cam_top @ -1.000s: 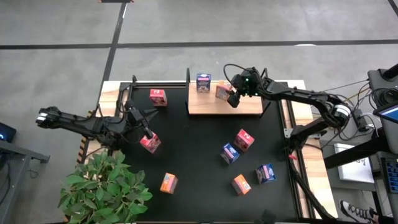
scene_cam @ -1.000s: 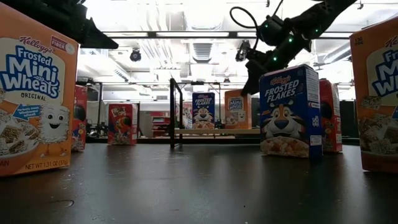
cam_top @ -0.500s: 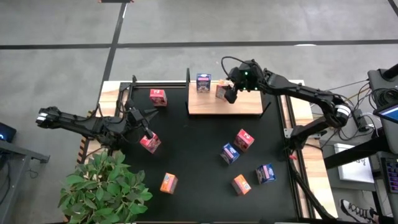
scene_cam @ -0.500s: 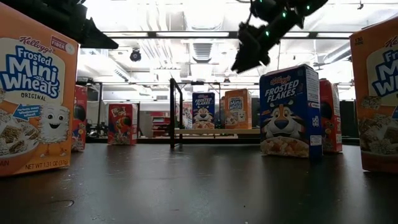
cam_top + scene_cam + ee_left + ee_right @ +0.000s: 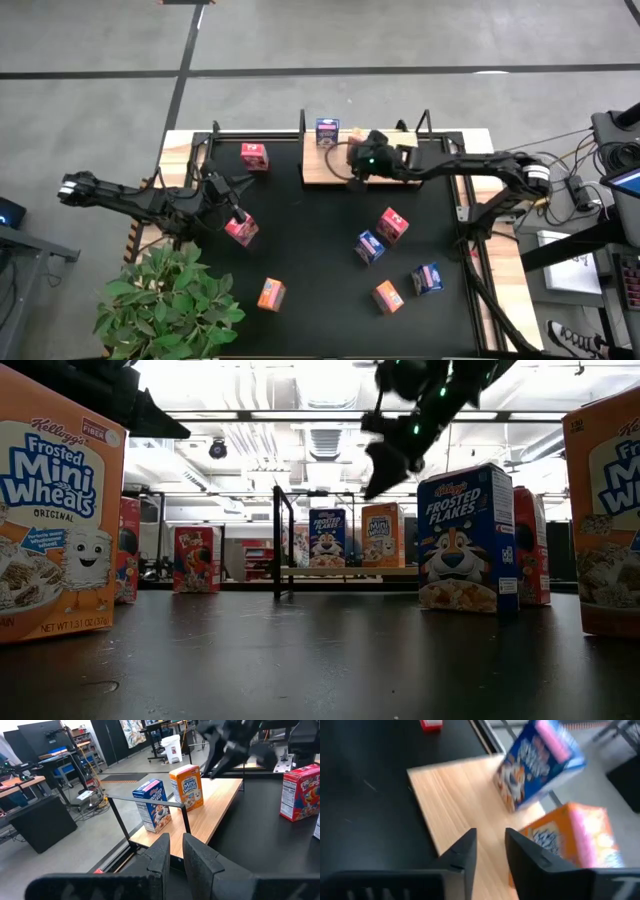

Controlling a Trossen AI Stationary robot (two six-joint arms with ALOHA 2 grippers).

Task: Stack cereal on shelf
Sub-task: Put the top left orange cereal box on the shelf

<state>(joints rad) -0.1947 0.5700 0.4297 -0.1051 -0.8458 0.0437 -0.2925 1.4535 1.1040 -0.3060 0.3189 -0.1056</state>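
The shelf [image 5: 385, 170] is a light wood board with black posts at the table's far side. A blue cereal box [image 5: 327, 132] and an orange one [image 5: 352, 146] stand upright on it, also in the low view as blue box [image 5: 327, 538] and orange box [image 5: 382, 535]. My right gripper [image 5: 358, 170] hovers over the shelf's near left part beside the orange box [image 5: 570, 840], its fingers [image 5: 465, 851] a little apart with nothing between. My left gripper [image 5: 237, 213] is shut and empty above a red box [image 5: 243, 231] on the mat.
Loose boxes stand on the black mat: red [image 5: 392, 225], blue [image 5: 369, 246], blue [image 5: 427, 278], orange [image 5: 387, 296], orange [image 5: 271, 294]. Another red box [image 5: 254, 155] stands left of the shelf. A green plant [image 5: 170, 300] sits at the near left corner.
My right gripper has swung away from the orange box's right side, toward the table's left and near edges, and now hangs over the shelf's near left part. The orange box has stayed upright on the shelf.
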